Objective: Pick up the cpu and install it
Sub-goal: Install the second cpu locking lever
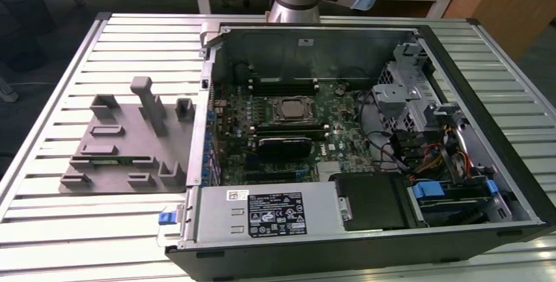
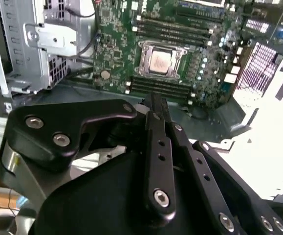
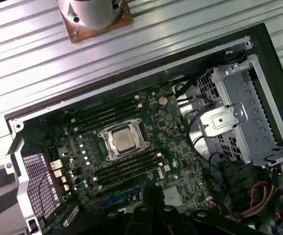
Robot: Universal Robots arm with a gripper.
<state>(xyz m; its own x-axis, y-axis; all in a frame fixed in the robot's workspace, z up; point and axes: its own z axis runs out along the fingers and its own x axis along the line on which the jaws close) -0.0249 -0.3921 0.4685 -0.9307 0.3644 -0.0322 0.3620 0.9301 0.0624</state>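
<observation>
Exterior view: the cpu sits in its motherboard socket inside the open computer case, grey holder tray alongside on the slatted table. Second wrist view: gripper fingers together (nothing between them), above the board, cpu beyond. First wrist view: cpu seated, gripper apart from it.
</observation>
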